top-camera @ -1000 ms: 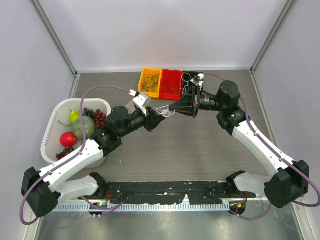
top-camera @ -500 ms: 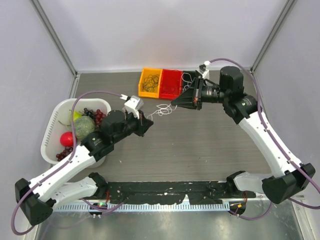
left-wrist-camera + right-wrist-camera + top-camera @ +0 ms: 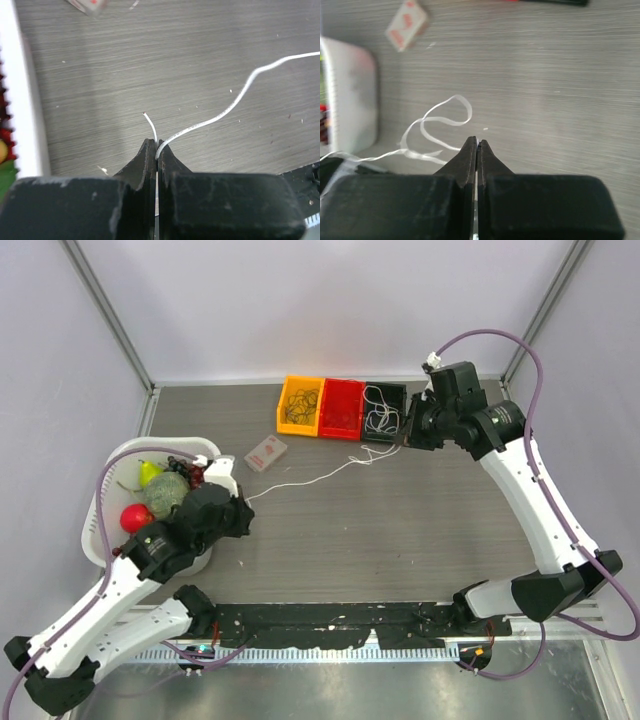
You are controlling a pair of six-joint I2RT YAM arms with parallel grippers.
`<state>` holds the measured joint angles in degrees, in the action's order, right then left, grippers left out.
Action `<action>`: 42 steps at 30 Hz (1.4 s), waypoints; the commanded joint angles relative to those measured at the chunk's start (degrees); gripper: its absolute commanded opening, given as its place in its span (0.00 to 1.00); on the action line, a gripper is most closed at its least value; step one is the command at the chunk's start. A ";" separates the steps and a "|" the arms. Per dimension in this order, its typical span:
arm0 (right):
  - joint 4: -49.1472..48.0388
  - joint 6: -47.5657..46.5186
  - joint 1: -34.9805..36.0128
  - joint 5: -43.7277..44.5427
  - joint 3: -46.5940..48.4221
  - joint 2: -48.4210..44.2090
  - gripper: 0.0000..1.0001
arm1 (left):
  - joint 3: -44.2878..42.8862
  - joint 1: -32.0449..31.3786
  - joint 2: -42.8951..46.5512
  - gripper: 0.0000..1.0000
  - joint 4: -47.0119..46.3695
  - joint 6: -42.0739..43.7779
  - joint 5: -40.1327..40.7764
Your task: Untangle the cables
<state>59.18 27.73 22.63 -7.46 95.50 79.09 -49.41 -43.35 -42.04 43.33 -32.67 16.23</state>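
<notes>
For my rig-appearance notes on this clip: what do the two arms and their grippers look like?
The left arm and right arm both have white link shells with black joint housings. A purple hose loops along each arm. The left gripper and right gripper are matte black, each with two flat fingers tapering to a thin wedge tip. No markings are visible.

Cable [image 3: 300, 480], held in the air between the two grippers.
</notes>
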 commanded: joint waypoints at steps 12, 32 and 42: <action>-0.11 -7.25 -0.31 12.16 -11.30 -3.68 0.02 | -11.41 0.29 9.79 0.00 6.95 1.73 16.74; -11.28 3.83 -0.66 -11.88 -6.23 -1.67 0.01 | -12.12 0.29 -23.61 0.57 -11.95 -10.58 -14.91; -13.47 5.85 -3.47 0.25 10.55 7.20 0.01 | -13.16 0.29 -19.66 0.77 -7.66 -3.55 -16.76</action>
<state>48.84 32.10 20.53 -12.53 98.56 82.35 -59.13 -43.31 -64.20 34.61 -40.21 0.84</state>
